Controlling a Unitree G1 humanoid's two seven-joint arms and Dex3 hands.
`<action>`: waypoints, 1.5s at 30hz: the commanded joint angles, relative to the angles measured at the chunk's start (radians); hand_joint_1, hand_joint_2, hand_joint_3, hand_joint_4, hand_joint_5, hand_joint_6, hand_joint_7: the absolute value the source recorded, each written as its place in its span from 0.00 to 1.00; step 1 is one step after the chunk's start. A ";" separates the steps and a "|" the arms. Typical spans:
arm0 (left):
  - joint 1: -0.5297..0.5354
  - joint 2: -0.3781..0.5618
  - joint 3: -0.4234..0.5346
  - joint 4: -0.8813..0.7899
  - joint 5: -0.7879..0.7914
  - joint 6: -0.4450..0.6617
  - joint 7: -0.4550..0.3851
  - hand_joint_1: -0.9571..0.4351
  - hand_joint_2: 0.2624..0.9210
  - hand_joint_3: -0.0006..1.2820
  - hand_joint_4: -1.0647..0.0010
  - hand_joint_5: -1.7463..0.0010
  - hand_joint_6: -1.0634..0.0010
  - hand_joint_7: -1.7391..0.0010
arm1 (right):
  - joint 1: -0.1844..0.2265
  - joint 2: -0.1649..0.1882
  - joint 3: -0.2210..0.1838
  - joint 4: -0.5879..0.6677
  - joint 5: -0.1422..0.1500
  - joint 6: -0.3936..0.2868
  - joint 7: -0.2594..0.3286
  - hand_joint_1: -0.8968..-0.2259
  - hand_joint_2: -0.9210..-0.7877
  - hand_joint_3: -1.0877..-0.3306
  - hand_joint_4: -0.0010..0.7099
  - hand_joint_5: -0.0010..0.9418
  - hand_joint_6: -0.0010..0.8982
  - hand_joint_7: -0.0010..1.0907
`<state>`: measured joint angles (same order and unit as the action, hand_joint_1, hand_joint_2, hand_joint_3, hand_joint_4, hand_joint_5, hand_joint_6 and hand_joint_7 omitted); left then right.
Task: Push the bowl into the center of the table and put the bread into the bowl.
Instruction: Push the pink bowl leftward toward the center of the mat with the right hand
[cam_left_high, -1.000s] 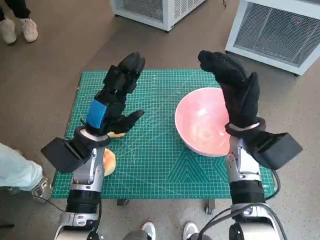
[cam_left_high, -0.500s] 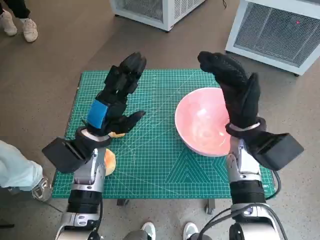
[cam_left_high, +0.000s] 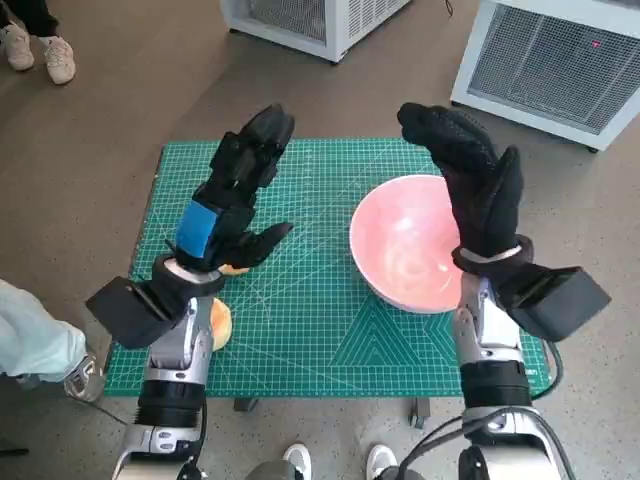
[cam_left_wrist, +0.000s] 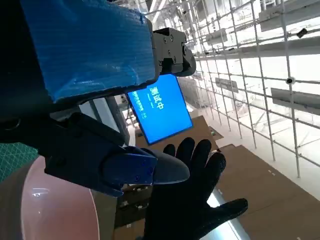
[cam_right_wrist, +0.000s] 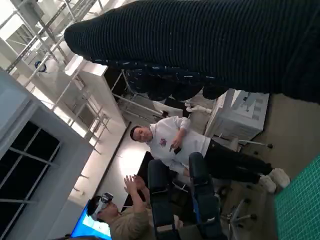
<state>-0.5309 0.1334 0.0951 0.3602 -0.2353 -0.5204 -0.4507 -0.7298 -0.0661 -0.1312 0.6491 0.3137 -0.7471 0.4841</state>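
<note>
While both hands' fingers spread empty | bowl (cam_left_high: 408, 245) glossy pink, round | bread (cam_left_high: 219, 322) tan, half-hidden

The gloved right hand (cam_right_wrist: 210, 45) spans twelve o'clock, a person in a white top (cam_right_wrist: 175, 140) stands at centre, and a green mat (cam_right_wrist: 302, 210) shows at four o'clock.

A bright blue rectangular screen (cam_left_wrist: 159, 110) shows in the left wrist view, behind the black fingers. It carries white Chinese characters in two lines; the big upper line reads about like "测试中", and the small line under it is too fine to read. The green cutting mat (cam_left_high: 310, 300) on the table has printed grid lines and triangles; no number on it is readable.
</note>
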 joint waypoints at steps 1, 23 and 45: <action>-0.003 -0.001 -0.001 0.006 0.005 -0.019 0.005 0.19 1.00 0.21 0.87 1.00 1.00 0.75 | 0.026 0.006 -0.005 0.001 0.007 0.017 0.007 0.31 0.00 0.45 0.27 0.00 0.06 0.47; -0.010 -0.003 -0.002 0.027 -0.006 -0.027 -0.009 0.19 1.00 0.22 0.87 1.00 1.00 0.75 | 0.017 -0.082 -0.087 0.028 0.070 0.032 0.050 0.30 0.00 0.50 0.29 0.00 0.12 0.40; -0.005 0.000 0.008 0.040 -0.001 -0.048 -0.002 0.19 1.00 0.22 0.87 1.00 1.00 0.75 | -0.072 -0.261 -0.223 0.559 -0.085 -0.041 -0.293 0.36 0.00 0.35 0.28 0.00 0.13 0.30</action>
<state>-0.5317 0.1326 0.0976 0.3899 -0.2371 -0.5493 -0.4594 -0.8069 -0.3278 -0.3501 1.1429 0.2498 -0.8268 0.2321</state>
